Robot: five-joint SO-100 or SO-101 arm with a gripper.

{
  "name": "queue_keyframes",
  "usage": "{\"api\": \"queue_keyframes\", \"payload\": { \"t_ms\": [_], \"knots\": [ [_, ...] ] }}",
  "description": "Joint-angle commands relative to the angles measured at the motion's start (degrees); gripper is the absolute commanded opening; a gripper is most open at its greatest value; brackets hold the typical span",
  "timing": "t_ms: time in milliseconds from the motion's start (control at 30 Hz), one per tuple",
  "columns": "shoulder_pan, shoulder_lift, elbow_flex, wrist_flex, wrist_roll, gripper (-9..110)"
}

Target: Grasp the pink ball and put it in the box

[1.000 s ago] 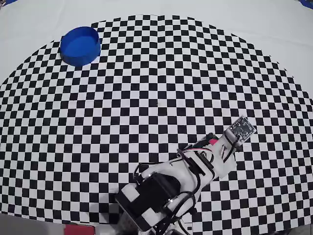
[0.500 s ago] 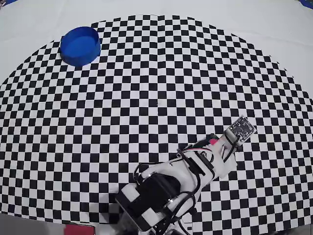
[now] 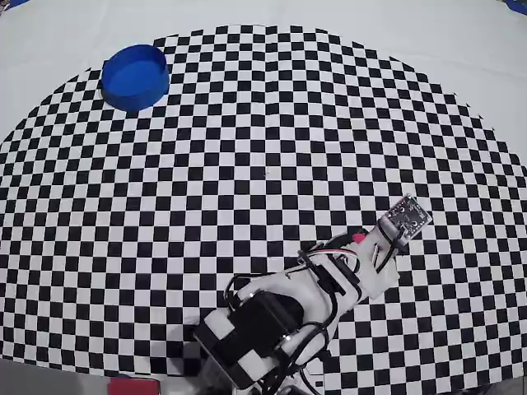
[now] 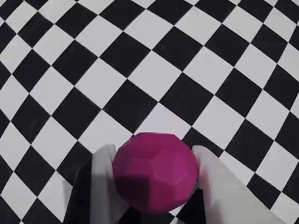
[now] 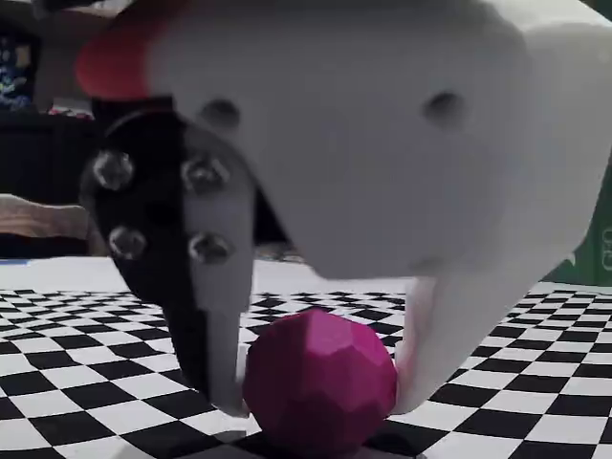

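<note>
The pink ball point(image 4: 155, 171) sits between my two white fingers in the wrist view, and both fingers touch its sides. My gripper point(image 4: 153, 150) is shut on the ball. In the fixed view the pink ball point(image 5: 320, 392) rests on the checkered mat, with my gripper point(image 5: 318, 400) straddling it from above. From overhead, the pink ball point(image 3: 359, 238) is hidden under the gripper point(image 3: 363, 241), at the lower right of the mat. The box point(image 3: 134, 76), a round blue container, stands far off at the upper left.
A black-and-white checkered mat point(image 3: 263, 148) covers the table. My arm's white and black body point(image 3: 280, 317) fills the lower middle of the overhead view. A small circuit board point(image 3: 405, 217) sticks out past the gripper.
</note>
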Motion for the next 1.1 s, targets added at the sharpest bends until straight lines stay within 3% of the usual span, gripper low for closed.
{"api": "queue_keyframes", "payload": {
  "t_ms": [0, 1067],
  "knots": [
    [0.18, 2.90, -1.67, -0.62, -0.26, 0],
    [-0.53, 21.80, -2.99, -0.62, -0.26, 0]
  ]
}}
